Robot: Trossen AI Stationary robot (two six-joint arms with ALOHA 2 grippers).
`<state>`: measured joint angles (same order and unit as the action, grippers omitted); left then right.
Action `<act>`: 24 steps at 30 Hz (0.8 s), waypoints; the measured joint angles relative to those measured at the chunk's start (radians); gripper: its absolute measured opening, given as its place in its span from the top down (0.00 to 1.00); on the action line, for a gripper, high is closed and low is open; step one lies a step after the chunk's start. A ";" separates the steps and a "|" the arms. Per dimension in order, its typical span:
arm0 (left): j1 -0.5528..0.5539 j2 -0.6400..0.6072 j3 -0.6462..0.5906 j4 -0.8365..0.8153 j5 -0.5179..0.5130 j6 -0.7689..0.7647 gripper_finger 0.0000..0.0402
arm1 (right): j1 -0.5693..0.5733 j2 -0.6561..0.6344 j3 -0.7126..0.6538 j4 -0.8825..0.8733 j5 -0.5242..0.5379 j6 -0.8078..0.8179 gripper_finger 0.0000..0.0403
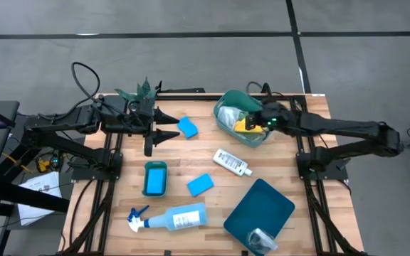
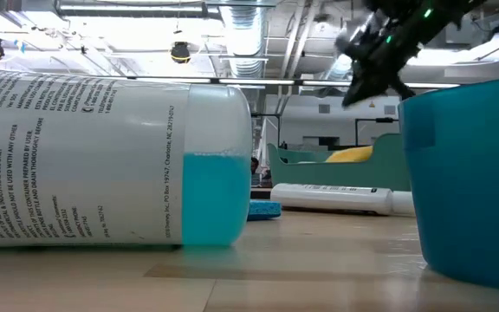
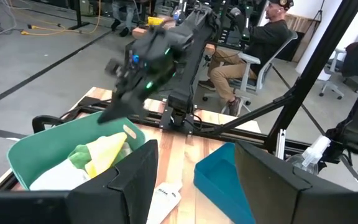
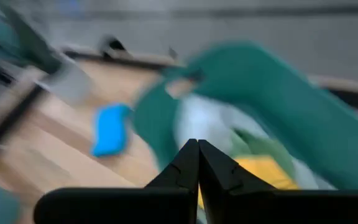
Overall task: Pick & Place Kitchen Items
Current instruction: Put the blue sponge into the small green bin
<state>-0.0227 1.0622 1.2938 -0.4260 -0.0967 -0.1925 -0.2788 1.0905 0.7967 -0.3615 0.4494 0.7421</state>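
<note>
A green bin (image 1: 228, 105) right of centre at the back holds white, green and yellow cloths (image 1: 242, 125). My right gripper (image 1: 253, 122) hangs shut just above those cloths with nothing between its fingers (image 4: 197, 149). Two blue sponges (image 1: 188, 127) (image 1: 200, 184) lie flat on the wood. A small white bottle (image 1: 232, 162) and a pale-blue spray bottle (image 1: 173, 217) lie on their sides. A clear plastic bottle (image 1: 262, 238) sits in a dark teal tub (image 1: 260, 206). My left gripper (image 1: 164, 126) stands open at the far left, raised above the table, holding nothing.
A small potted plant (image 1: 139, 91) stands at the far left, behind my left gripper. A small green tub holding a blue sponge lies near the middle left. Bare wood shows between the sponges and the white bottle. A seated person (image 3: 253, 43) is beyond the table's right side.
</note>
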 joint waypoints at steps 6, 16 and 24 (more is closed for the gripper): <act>0.000 0.000 0.000 0.000 0.000 0.000 0.48 | 0.070 -0.181 0.000 0.109 0.040 -0.113 1.00; 0.000 0.000 0.000 0.000 0.000 0.002 0.48 | 0.183 -0.365 0.000 0.199 0.057 -0.255 1.00; 0.000 0.000 0.000 0.000 0.000 0.003 0.48 | 0.208 -0.384 0.000 0.179 0.053 -0.255 1.00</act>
<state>-0.0227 1.0622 1.2938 -0.4263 -0.0967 -0.1898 -0.0704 0.7065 0.7971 -0.1827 0.5028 0.4867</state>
